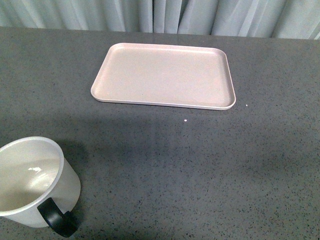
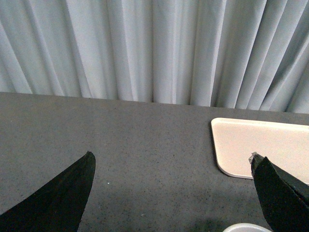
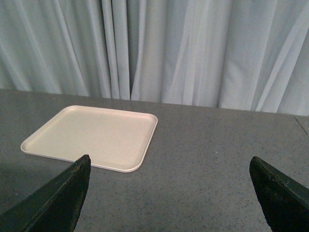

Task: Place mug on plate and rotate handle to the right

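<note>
White mug (image 1: 35, 180) sits off the pink plate (image 1: 165, 75), left gripper (image 2: 171, 155) and right gripper (image 3: 170, 158) both splayed empty, so pickup's gotta come first.

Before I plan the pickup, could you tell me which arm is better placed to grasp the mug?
Probably the left: the mug stands at the near left, and only the left wrist view shows its rim.

Mug (image 1: 35, 180), 8 o'clock in front view: white outside, glossy cream-white inside. Handle (image 1: 56, 219): glossy black. Plate (image 1: 165, 75), 12 o'clock: uniform pale pink-beige. Table (image 1: 210, 170): dark grey, fine light speckle; tiny white speck (image 1: 185, 120) at plate's 5 o'clock. Curtain (image 1: 165, 15): pale grey-white, vertical fold shading. Left gripper (image 2: 171, 162): black. Right gripper (image 3: 169, 164): near-black.
</note>
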Tool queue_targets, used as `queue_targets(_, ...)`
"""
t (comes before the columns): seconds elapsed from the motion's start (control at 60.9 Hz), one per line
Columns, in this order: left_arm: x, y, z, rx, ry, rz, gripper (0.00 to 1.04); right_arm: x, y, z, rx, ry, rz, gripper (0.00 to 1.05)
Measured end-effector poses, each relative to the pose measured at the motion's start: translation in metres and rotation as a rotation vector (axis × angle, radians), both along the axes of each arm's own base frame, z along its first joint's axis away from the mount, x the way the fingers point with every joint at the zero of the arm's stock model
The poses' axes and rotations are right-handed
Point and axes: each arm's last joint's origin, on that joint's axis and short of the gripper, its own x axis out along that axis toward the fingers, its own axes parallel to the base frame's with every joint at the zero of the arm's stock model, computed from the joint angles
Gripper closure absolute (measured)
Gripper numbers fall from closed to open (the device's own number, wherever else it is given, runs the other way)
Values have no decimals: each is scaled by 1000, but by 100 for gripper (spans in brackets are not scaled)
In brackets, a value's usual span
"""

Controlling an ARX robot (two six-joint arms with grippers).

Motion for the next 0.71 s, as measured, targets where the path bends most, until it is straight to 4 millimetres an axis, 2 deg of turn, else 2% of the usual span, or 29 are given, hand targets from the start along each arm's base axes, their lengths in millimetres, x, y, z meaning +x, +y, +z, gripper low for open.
queue_targets(0.542,0,0,0,0,0,0,9,0,0,0,0,0,0,9)
queue_targets(0.591,0,-1,0,-41,133,-29,9,0,0,0,0,0,0,9)
queue_targets(0.657,3,-4,6,-120,468,-33,9,0,0,0,0,0,0,9)
queue_targets(0.706,9,-7,9,-133,593,-40,9,0,0,0,0,0,1,9)
